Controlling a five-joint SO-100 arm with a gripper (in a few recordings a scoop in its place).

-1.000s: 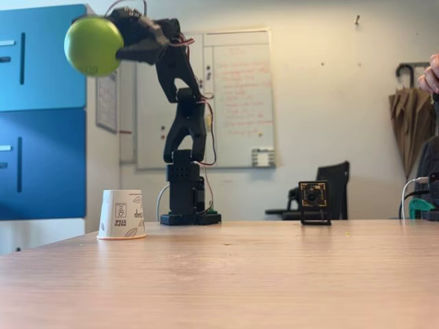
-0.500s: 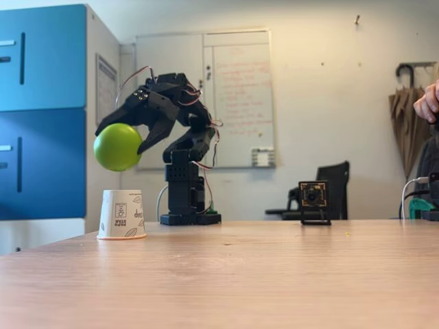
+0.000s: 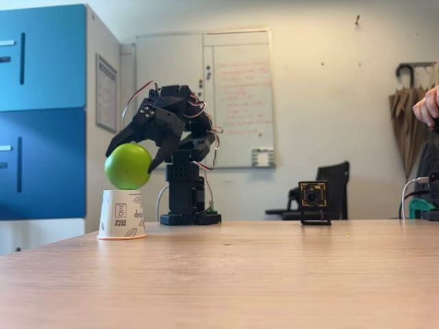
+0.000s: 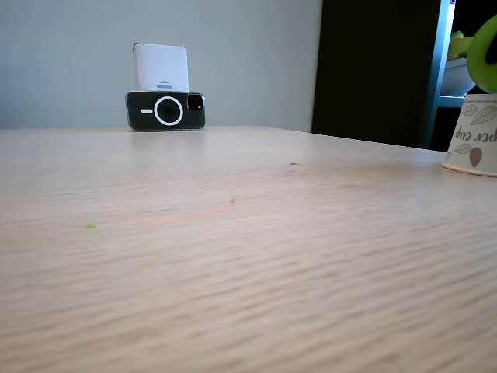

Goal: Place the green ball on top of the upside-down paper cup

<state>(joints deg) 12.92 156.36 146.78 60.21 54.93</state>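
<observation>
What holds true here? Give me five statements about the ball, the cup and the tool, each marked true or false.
1. The green ball sits on top of the upside-down paper cup. True.
2. The cup lies on its side on the table. False: it stands upright on its orange rim, wide end down.
3. The tool has its fingers around the ball's upper half. True.
4. The ball is red. False: it is lime green.
5. A small camera on a stand is between the cup and the arm's base. False: in a fixed view it stands to the right of the base, away from the cup.
</observation>
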